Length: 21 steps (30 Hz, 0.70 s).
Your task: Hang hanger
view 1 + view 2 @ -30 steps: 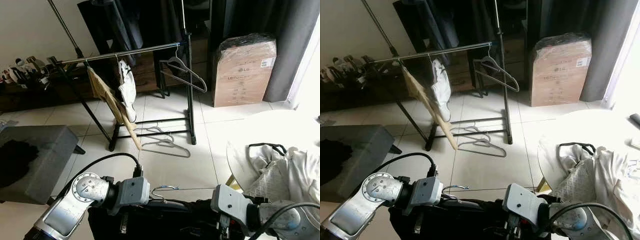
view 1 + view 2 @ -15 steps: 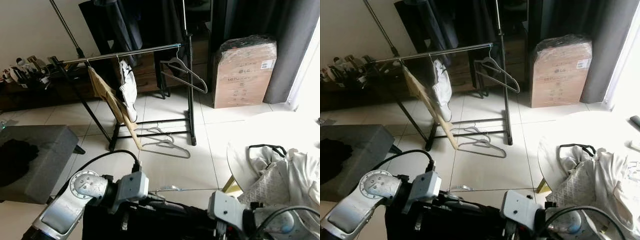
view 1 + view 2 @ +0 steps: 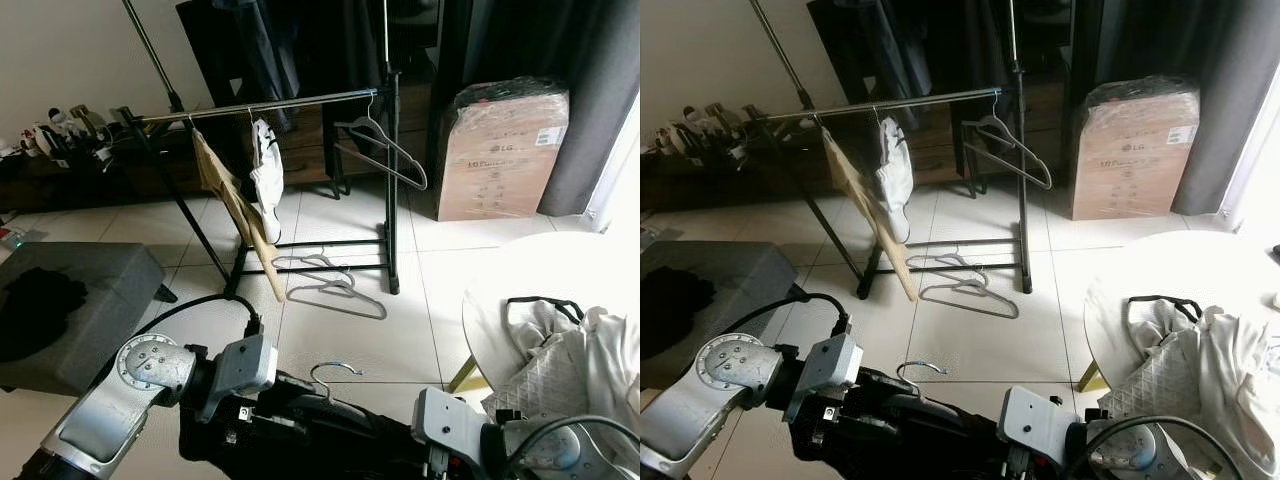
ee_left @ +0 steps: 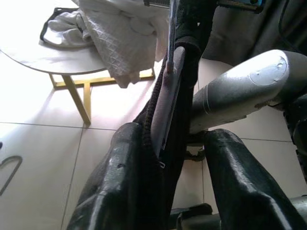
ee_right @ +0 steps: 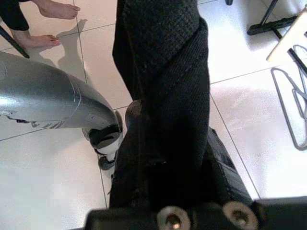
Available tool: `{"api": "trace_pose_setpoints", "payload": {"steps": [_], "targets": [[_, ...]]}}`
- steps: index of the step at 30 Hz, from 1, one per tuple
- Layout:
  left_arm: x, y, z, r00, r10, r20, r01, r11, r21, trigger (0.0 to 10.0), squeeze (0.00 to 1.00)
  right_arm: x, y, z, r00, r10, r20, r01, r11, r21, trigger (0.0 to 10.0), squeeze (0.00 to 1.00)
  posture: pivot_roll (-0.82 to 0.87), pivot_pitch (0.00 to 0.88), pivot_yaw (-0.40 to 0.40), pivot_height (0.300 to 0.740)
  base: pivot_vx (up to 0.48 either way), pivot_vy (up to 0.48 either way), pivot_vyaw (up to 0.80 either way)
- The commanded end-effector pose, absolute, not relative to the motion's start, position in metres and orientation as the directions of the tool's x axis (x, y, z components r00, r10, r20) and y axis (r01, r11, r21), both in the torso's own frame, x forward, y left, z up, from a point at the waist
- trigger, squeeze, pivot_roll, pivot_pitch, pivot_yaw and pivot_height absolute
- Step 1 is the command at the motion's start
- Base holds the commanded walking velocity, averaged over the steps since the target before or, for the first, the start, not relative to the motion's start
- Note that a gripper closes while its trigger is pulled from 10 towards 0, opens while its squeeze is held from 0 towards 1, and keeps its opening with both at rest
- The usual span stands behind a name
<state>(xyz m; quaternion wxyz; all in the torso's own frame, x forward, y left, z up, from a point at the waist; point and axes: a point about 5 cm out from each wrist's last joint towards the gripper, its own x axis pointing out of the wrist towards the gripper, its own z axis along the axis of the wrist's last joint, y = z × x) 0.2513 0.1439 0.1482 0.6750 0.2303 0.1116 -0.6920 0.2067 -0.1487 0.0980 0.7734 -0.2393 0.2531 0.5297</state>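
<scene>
I hold a black garment (image 3: 330,440) on a grey hanger low in front of me, its metal hook (image 3: 335,372) standing up between my two arms. My left gripper (image 4: 170,139) is shut on the grey hanger shoulder (image 4: 165,105) and the black cloth over it. The right gripper (image 5: 172,143) is shut on the black knit garment (image 5: 168,72). The clothes rack's rail (image 3: 270,103) runs across the room ahead, well beyond the hook.
On the rail hang a beige garment (image 3: 235,205), a white garment (image 3: 268,180) and an empty grey hanger (image 3: 385,150). Spare hangers (image 3: 330,290) lie under the rack. A grey ottoman (image 3: 70,300) stands left, a wrapped box (image 3: 505,150) back right, a round table (image 3: 500,300) with clothes right. A person's bare feet (image 5: 48,9) are nearby.
The camera has shifted, so the rack sits further right in the picture. The hanger's hook has tipped from lying flat to standing upright. Both grips are unchanged.
</scene>
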Motion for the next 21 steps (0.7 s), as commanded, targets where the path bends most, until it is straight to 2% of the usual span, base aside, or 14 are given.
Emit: {"api": "trace_pose_setpoints", "payload": {"steps": [1, 2, 3, 4, 6, 7, 8, 9, 10, 15, 17, 19, 20, 21], "targets": [[0.264, 0.158, 0.167, 0.116, -0.869, -0.481, 0.966, -0.014, 0.258, 10.0, 1.00, 0.207, -0.142, 0.103, 0.299, 0.726, -0.620, -0.950, 0.290, -0.118, 0.0, 0.00, -0.20, 0.080, 0.156, 0.740, 0.000, 0.000, 0.00], [0.274, 0.163, 0.172, 0.193, -0.864, -0.466, 0.945, 0.036, 0.324, 10.0, 1.00, 0.207, -0.145, 0.101, 0.296, 0.715, -0.633, -0.951, 0.285, -0.122, 0.0, 0.00, -0.20, 0.084, 0.157, 0.740, 0.000, 0.000, 0.00], [0.278, 0.165, 0.175, 0.230, -0.861, -0.454, 0.936, 0.068, 0.345, 10.0, 1.00, 0.207, -0.145, 0.101, 0.294, 0.712, -0.638, -0.951, 0.282, -0.123, 0.0, 0.00, -0.20, 0.086, 0.157, 0.740, 0.000, 0.000, 0.00], [0.278, 0.165, 0.175, 0.230, -0.861, -0.454, 0.936, 0.068, 0.345, 10.0, 1.00, 0.207, -0.145, 0.101, 0.294, 0.712, -0.638, -0.951, 0.282, -0.123, 0.0, 0.00, -0.20, 0.086, 0.157, 0.740, 0.000, 0.000, 0.00], [0.288, 0.171, 0.182, 0.310, -0.847, -0.431, 0.913, 0.139, 0.385, 10.0, 1.00, 0.206, -0.147, 0.099, 0.287, 0.707, -0.646, -0.954, 0.275, -0.123, 0.0, 0.00, -0.20, 0.094, 0.158, 0.740, 0.000, 0.000, 0.00], [0.288, 0.171, 0.182, 0.310, -0.847, -0.431, 0.913, 0.139, 0.385, 10.0, 1.00, 0.206, -0.147, 0.099, 0.287, 0.707, -0.646, -0.954, 0.275, -0.123, 0.0, 0.00, -0.20, 0.094, 0.158, 0.740, 0.000, 0.000, 0.00], [0.290, 0.174, 0.182, 0.327, -0.836, -0.441, 0.911, 0.154, 0.383, 10.0, 0.48, 0.206, -0.147, 0.099, 0.286, 0.706, -0.648, -0.954, 0.273, -0.123, 0.0, 0.00, -0.20, 0.100, 0.158, 0.740, 0.000, 0.000, 0.00], [0.290, 0.176, 0.182, 0.336, -0.825, -0.455, 0.910, 0.160, 0.383, 10.0, 0.48, 0.206, -0.147, 0.099, 0.285, 0.706, -0.649, -0.954, 0.273, -0.122, 0.0, 0.00, -0.20, 0.101, 0.158, 0.740, 0.000, 0.000, 0.00], [0.290, 0.179, 0.180, 0.342, -0.813, -0.472, 0.910, 0.162, 0.380, 10.0, 0.00, 0.205, -0.147, 0.099, 0.285, 0.705, -0.649, -0.954, 0.273, -0.122, 0.0, 0.00, -0.20, 0.105, 0.158, 0.740, 0.000, 0.000, 0.00], [0.283, 0.184, 0.182, 0.317, -0.827, -0.465, 0.931, 0.176, 0.321, 10.0, 0.00, 0.205, -0.150, 0.097, 0.281, 0.693, -0.664, -0.955, 0.272, -0.120, 0.0, 0.00, -0.19, 0.119, 0.155, 0.740, 0.000, 0.000, 0.00], [0.279, 0.183, 0.191, 0.274, -0.872, -0.405, 0.949, 0.178, 0.260, 10.0, 0.00, 0.206, -0.152, 0.096, 0.281, 0.684, -0.673, -0.954, 0.272, -0.122, 0.0, 0.00, -0.19, 0.122, 0.154, 0.740, 0.000, 0.000, 0.00], [0.269, 0.180, 0.201, 0.178, -0.924, -0.340, 0.977, 0.125, 0.173, 10.0, 0.00, 0.207, -0.153, 0.095, 0.280, 0.682, -0.676, -0.955, 0.269, -0.123, 0.0, 0.00, -0.18, 0.124, 0.156, 0.740, 0.000, 0.000, 0.00], [0.262, 0.178, 0.202, 0.113, -0.936, -0.333, 0.988, 0.069, 0.140, 10.0, 0.00, 0.208, -0.152, 0.095, 0.280, 0.682, -0.676, -0.955, 0.268, -0.124, 0.0, 0.00, -0.18, 0.124, 0.156, 0.740, 0.000, 0.000, 0.00], [0.262, 0.178, 0.202, 0.113, -0.936, -0.333, 0.988, 0.069, 0.140, 10.0, 0.00, 0.208, -0.152, 0.095, 0.280, 0.682, -0.676, -0.955, 0.268, -0.124, 0.0, 0.00, -0.18, 0.124, 0.156, 0.740, 0.000, 0.000, 0.00]]}}
